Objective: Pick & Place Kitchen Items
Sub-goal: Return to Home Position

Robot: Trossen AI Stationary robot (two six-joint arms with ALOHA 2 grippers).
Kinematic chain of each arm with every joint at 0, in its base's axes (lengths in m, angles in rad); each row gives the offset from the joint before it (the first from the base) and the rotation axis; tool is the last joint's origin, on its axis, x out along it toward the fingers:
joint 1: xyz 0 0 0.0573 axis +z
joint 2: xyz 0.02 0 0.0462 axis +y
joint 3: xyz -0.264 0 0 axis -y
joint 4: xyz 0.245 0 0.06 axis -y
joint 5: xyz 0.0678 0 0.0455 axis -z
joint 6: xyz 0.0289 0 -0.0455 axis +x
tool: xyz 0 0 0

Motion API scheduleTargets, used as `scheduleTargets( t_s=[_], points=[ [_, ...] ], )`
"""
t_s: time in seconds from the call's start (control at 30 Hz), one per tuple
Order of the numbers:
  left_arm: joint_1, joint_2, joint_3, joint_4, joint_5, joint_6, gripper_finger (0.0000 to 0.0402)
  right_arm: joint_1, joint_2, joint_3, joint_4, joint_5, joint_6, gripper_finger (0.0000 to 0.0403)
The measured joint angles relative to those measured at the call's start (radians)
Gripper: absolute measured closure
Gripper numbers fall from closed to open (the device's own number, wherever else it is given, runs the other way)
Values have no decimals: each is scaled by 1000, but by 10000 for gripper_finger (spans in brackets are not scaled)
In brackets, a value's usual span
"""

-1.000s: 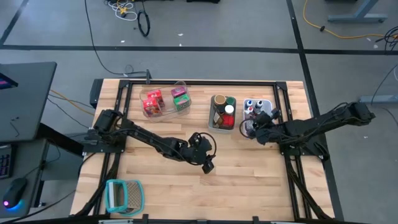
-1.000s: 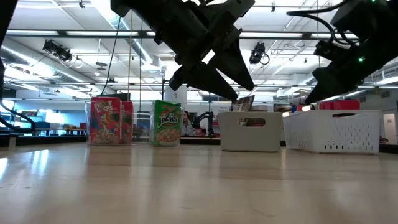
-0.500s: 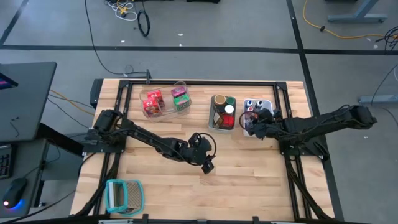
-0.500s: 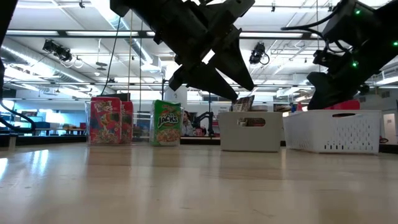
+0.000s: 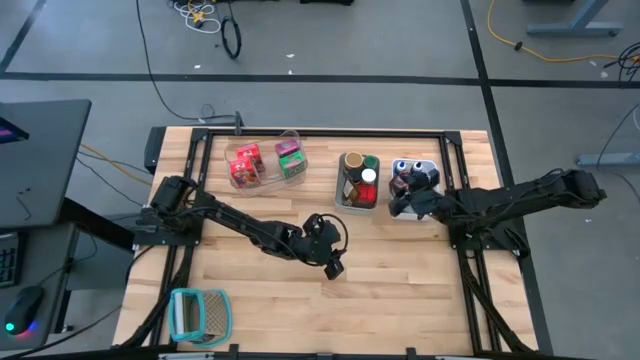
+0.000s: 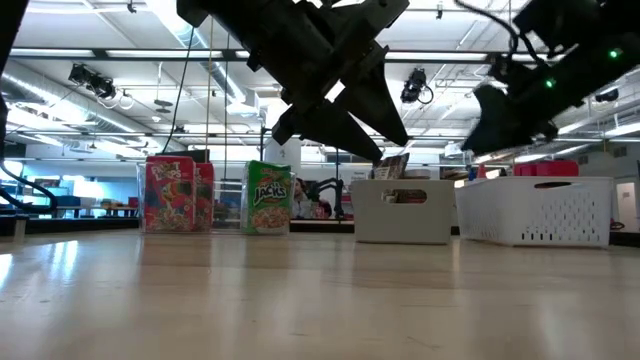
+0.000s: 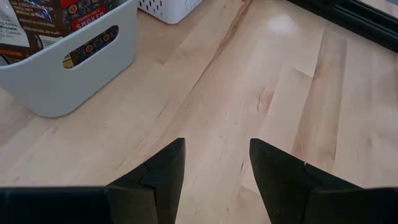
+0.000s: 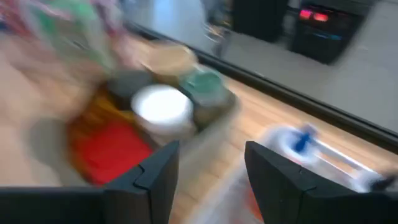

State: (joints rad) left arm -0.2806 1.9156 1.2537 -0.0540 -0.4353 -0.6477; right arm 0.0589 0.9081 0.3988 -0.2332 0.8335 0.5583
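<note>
The kitchen items sit in bins along the far side. Red packets (image 5: 245, 165) and a green packet (image 5: 291, 160) stand in the clear bin (image 5: 266, 181). Capped jars (image 5: 360, 172) fill the grey bin (image 5: 357, 208); the right wrist view shows their white cap (image 8: 163, 106). Small bottles (image 5: 408, 170) are in the white bin (image 5: 432, 163). My right gripper (image 5: 396, 200) is open and empty (image 8: 211, 162), above the gap between the grey and white bins. My left gripper (image 5: 335, 266) hangs open (image 7: 216, 165) over bare wood at mid-table.
A teal-and-white ribbed holder (image 5: 200, 312) lies at the near left corner. In the low view the grey bin (image 6: 402, 212) and white bin (image 6: 535, 210) stand side by side, with packets (image 6: 268, 198) to their left. Black frame rails run along the table's edges.
My right gripper has moved toward the far edge, then risen and swung toward the grey bin; its wrist view is blurred. Its fingers have opened wider. The left arm has kept still.
</note>
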Motion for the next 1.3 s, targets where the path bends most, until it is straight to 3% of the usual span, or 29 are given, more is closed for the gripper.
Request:
scheduleTargets(
  t_s=[0.23,0.47,0.87,1.0,1.3],
  points=[
    [0,0,0,0,-19,17,212,0,0,0,359,-219,-197,216],
    [-5,-3,0,-3,43,39,212,1,0,0,515,-431,-344,218],
    [-30,-184,-1,-142,19,63,212,1,0,0,526,-423,-418,218],
    [-58,-288,-1,-241,-52,84,212,1,0,0,525,-423,-418,218],
    [-145,-515,-1,-485,-312,46,212,1,0,0,525,-423,-419,218]
  ],
)
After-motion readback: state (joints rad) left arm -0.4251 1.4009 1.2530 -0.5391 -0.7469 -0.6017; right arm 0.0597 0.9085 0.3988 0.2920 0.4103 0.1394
